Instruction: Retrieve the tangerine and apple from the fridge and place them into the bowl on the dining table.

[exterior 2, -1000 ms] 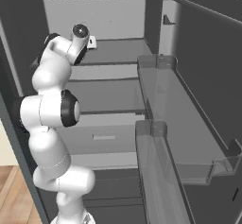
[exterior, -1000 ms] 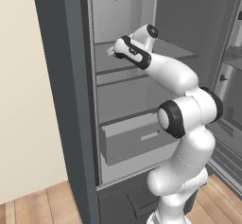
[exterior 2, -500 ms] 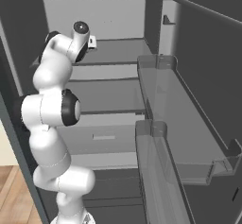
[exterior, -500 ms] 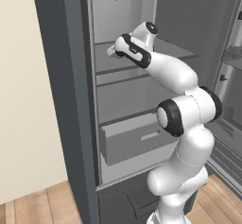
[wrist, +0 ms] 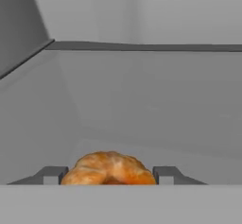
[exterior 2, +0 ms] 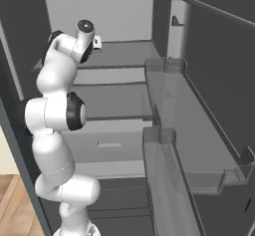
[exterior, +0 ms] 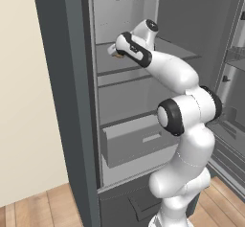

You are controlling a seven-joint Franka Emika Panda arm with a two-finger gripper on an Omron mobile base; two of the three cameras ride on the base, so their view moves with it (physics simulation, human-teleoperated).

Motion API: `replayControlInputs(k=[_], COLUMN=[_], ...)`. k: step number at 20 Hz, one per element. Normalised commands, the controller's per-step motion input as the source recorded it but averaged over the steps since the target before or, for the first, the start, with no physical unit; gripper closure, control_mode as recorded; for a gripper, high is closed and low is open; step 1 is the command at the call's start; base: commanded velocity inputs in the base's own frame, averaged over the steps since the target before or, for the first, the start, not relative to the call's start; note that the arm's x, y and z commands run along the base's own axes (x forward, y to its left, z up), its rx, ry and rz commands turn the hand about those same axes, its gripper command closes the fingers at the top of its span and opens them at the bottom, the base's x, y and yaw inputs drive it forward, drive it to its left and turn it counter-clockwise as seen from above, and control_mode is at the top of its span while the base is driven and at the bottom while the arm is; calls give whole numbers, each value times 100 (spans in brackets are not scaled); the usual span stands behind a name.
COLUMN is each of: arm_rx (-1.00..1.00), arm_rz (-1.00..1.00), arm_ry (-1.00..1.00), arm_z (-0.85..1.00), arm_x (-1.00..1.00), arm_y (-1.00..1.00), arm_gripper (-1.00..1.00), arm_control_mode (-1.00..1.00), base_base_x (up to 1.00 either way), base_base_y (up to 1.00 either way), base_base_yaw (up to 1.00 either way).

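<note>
The tangerine (wrist: 108, 168), bright orange, sits between my two dark fingertips (wrist: 51, 174) and fills the gap between them. In the left base view my gripper (exterior: 114, 52) is inside the open fridge (exterior: 62, 77), just above the left part of the upper shelf (exterior: 143, 63), with a bit of the tangerine (exterior: 116, 55) showing under it. The gripper is shut on the fruit. The apple is hidden from view. The bowl and the dining table are out of view.
A light grey drawer (exterior: 139, 142) sits pushed in below the middle shelf. The open fridge door (exterior 2: 209, 80) with two clear door bins (exterior 2: 184, 105) is close on the right. The fridge's left wall is near the hand. Wooden floor (exterior: 38, 204) lies below.
The hand has edged slightly up and to the left over the upper shelf with the tangerine in it. The base has not moved.
</note>
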Motion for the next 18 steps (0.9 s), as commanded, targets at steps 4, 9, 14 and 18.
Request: replayControlInputs(k=[4,9,14,18], arm_rx=[0,0,0,0], arm_rz=[-2,-3,-4,-2], arm_ry=[-11,-13,-17,-20], arm_z=[-1,6,39,48], arm_x=[-66,-100,-100,-100], arm_y=[-5,-25,-40,-38], arm_gripper=[100,100,100,100], arm_control_mode=[-100,-100,-100,-100], base_base_x=[0,0,0,0], base_base_y=[0,0,0,0], base_base_yaw=[0,0,0,0])
